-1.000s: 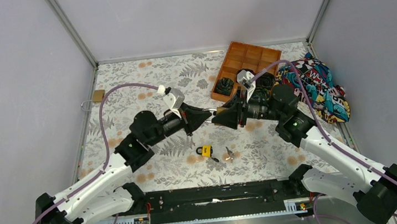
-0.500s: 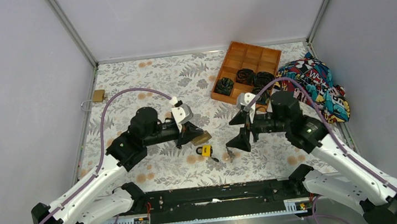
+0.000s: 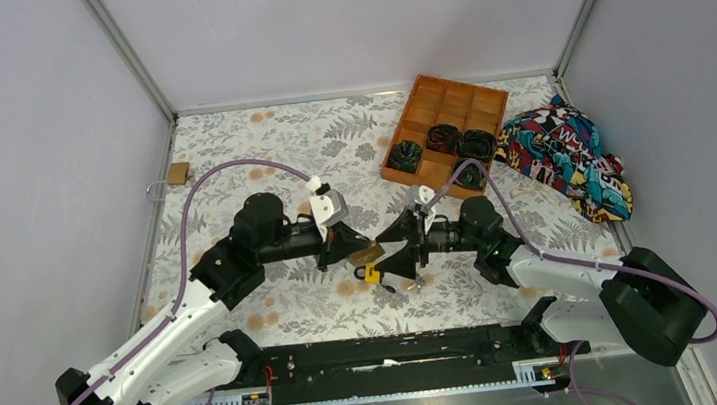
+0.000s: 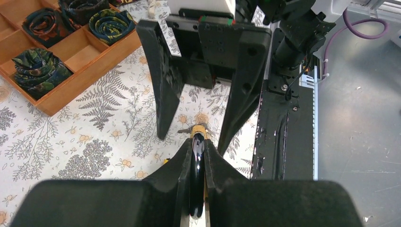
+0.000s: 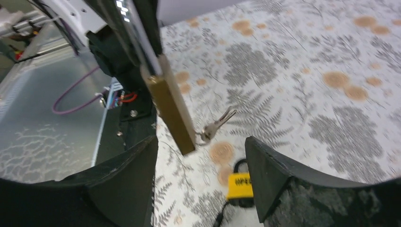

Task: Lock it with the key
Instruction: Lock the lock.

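Observation:
My left gripper [image 3: 364, 252] is shut on a brass padlock [image 3: 374, 252] and holds it well above the table; the left wrist view shows its dark shackle pinched between my jaws [image 4: 198, 142]. My right gripper [image 3: 402, 254] is open and faces that padlock, its fingers either side of it in the right wrist view [image 5: 201, 156]. The brass padlock [image 5: 170, 106] hangs there close in front. A silver key [image 5: 215, 125] lies on the table below it, also in the top view [image 3: 413, 279]. A yellow padlock [image 3: 372, 273] lies beside the key [image 5: 241, 184].
A wooden tray [image 3: 442, 125] with rolled dark items stands at the back right. A colourful cloth [image 3: 571, 155] lies at the right edge. Another brass padlock [image 3: 176, 171] lies at the far left by the wall. The black rail [image 3: 380, 353] runs along the near edge.
My right arm has swung left and down, bringing its open gripper up to the brass padlock. My left gripper came down with the padlock a second ago and has held still since.

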You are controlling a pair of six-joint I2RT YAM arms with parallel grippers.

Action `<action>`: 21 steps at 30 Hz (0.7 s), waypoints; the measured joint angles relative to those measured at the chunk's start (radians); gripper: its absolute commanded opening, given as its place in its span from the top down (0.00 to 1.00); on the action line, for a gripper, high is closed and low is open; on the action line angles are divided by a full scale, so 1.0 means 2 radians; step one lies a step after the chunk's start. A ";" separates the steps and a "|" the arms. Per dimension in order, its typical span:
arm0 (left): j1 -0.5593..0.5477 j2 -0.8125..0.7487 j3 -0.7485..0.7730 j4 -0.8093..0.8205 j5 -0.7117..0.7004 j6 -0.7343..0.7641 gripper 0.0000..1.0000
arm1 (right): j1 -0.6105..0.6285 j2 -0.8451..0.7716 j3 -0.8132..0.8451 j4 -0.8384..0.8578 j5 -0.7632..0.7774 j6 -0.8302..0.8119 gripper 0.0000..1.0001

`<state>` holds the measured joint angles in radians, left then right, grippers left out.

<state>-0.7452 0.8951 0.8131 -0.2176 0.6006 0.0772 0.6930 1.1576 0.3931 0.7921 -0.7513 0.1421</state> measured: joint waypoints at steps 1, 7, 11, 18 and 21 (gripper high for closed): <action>0.000 0.000 0.001 0.000 0.001 -0.001 1.00 | 0.009 0.011 0.000 0.024 0.000 0.006 0.31; 0.000 0.000 0.003 0.002 0.002 -0.006 1.00 | 0.037 0.043 0.000 0.082 -0.001 0.018 0.53; 0.000 0.000 0.003 0.003 0.002 -0.010 1.00 | 0.037 0.043 0.000 0.084 0.000 0.015 0.48; 0.000 0.000 0.003 0.012 0.003 -0.025 1.00 | 0.037 0.031 -0.015 0.084 0.008 -0.001 0.33; 0.000 0.000 0.004 0.014 0.006 -0.029 1.00 | 0.037 0.023 -0.030 0.086 0.015 0.001 0.39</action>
<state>-0.7452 0.8951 0.8207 -0.1905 0.6117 0.0196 0.7677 1.2041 0.3332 0.9646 -0.7204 0.1436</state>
